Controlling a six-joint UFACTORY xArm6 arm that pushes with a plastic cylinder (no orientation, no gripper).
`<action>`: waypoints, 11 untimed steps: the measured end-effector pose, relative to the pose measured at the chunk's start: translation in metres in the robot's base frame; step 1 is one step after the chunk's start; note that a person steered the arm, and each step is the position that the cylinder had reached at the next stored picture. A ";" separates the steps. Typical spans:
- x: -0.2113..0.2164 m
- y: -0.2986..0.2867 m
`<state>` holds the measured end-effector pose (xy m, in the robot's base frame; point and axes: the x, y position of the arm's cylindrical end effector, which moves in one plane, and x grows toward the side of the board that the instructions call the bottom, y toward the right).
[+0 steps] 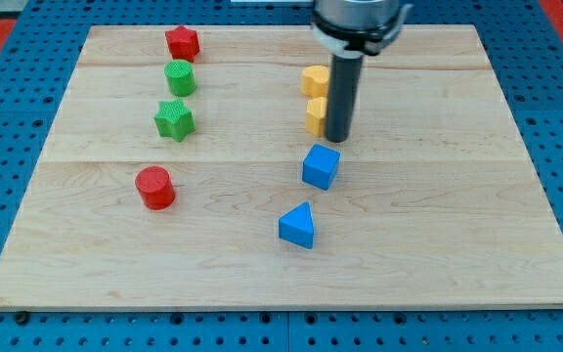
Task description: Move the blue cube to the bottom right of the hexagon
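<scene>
My tip (337, 139) rests on the wooden board (438, 225) just above the blue cube (321, 166), near it and perhaps touching its upper edge; the rod hides the gap, so I cannot tell. There is no pincer on this arm, only the rod, so nothing opens or clamps.

The rod partly covers 2 yellow blocks: an upper yellow block (314, 80) and a lower yellow block (316, 115), whose shapes are hard to make out. I take 1 of them for the hexagon. The blue cube sits just below the lower one, slightly toward the view's right.

The tip stands behind the cube probably because a push from there drives it down the view.

A blue triangular block (298, 227) lies lower. At the view's left are a red star (182, 43), green cylinder (180, 77), green star (174, 119) and red cylinder (154, 187), all well apart.
</scene>
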<state>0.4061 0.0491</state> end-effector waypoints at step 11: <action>0.007 -0.018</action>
